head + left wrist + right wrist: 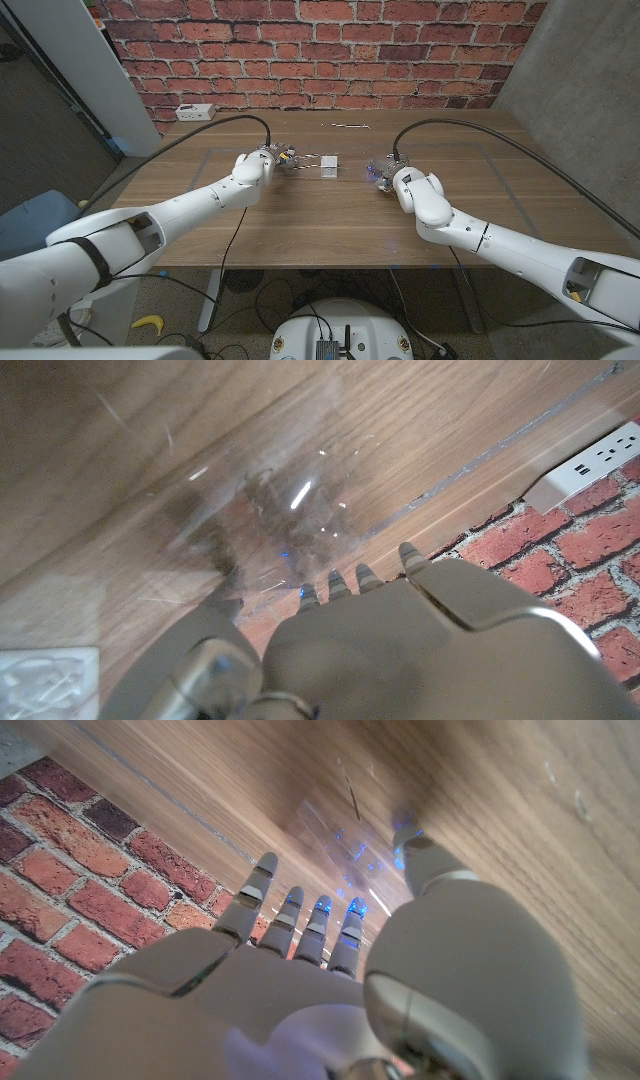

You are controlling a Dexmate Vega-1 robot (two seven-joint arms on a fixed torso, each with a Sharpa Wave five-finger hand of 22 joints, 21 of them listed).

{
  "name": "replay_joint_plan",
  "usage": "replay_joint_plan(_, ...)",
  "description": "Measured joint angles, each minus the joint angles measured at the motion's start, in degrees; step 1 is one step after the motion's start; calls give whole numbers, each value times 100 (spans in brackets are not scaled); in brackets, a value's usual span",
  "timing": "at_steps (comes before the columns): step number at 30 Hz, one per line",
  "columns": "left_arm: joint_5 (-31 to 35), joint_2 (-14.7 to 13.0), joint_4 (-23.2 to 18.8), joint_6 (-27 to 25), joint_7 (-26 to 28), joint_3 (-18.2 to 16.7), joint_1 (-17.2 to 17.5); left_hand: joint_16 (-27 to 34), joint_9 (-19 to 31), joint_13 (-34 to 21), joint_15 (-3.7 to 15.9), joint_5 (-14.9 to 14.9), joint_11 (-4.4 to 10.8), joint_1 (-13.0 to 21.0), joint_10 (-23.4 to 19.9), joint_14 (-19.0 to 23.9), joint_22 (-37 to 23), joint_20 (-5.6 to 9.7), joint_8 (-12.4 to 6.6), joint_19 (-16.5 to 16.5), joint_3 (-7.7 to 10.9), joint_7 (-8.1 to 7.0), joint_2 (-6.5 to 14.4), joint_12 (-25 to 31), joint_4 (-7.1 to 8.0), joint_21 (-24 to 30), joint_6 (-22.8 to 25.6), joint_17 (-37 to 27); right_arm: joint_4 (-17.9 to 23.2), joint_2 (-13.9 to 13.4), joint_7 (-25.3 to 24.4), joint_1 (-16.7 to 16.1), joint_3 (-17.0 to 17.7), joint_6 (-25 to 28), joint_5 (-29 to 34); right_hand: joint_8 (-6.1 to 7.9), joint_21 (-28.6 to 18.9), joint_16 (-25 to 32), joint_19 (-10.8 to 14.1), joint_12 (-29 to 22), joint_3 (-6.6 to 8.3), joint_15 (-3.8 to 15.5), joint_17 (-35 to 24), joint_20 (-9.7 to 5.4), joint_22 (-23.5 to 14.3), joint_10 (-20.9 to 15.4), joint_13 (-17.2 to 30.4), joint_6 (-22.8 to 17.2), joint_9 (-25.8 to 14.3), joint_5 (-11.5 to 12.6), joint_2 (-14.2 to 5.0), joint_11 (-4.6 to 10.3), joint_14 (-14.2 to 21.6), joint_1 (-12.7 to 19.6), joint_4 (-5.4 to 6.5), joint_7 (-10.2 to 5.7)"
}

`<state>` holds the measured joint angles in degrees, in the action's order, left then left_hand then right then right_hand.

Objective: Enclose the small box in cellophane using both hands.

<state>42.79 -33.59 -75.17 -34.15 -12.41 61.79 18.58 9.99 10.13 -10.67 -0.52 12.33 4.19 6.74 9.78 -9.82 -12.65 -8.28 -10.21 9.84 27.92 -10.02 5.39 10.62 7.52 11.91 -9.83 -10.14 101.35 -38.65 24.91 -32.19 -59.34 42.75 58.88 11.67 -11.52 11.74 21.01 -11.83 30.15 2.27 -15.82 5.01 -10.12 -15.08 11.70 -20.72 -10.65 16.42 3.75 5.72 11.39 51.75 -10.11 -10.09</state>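
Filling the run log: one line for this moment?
left hand: on cellophane | right hand: open | small box: between hands, unwrapped

no text, label, brand, number or sign can be read in any of the views. the small box (328, 166) on the tabletop (330, 225) shows a pale face with nothing legible on it. in the left wrist view a pale embossed pattern on the box corner (45, 680) is too blurred to tell whether it holds letters. the white power strip (590, 465) by the brick wall shows dark sockets and no readable marking.
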Motion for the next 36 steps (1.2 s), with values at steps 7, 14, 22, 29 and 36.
replay_joint_plan(7,-29,-50,-81,-2,-7,-41,31,0,0,0,0,0,0,0,0,0,0,0,0,0,-24,0,0,43,5,0,0,0,-269,95,50,-12,72,-184,155,162,-135,190,416,-155,85,2,62,-169,-2,-595,0,-715,8,28,-118,61,478,137,84,-32)
replay_joint_plan(14,-69,-91,-157,14,-26,-83,61,0,0,0,0,0,0,-23,0,0,0,0,0,0,-50,0,-24,43,17,0,0,0,-615,195,-509,-98,157,-355,221,581,-247,668,1008,-451,-199,25,30,-476,-17,-2125,-26,-2992,52,-260,-516,439,1355,586,81,-4)
replay_joint_plan(22,-85,-149,-261,34,-60,-126,101,0,0,0,0,0,0,-46,0,0,0,0,0,0,-54,0,-47,43,22,0,0,0,-1065,303,-1796,-109,222,-879,149,710,-334,988,1290,-564,-454,49,-80,-634,-43,-2917,-25,-3947,-28,-444,-786,506,1871,829,87,240)
replay_joint_plan(29,-86,-192,-341,40,-92,-152,132,0,0,0,0,0,0,-46,0,0,0,0,0,0,-54,0,-46,42,22,0,0,0,-1503,396,-2748,31,212,-1342,130,686,-356,1032,1384,-564,-516,50,-110,-729,-43,-2998,-25,-4040,2,-480,-838,524,1933,881,72,210)
replay_joint_plan(36,-85,-224,-395,41,-119,-176,157,0,1,-1,0,0,0,-69,0,0,0,0,0,0,-102,0,-69,42,22,0,0,-1,-1858,473,-3694,203,167,-1726,213,686,-392,1054,1432,-564,-540,72,-131,-777,-43,-3027,-24,-4112,4,-523,-891,554,2015,934,48,200)
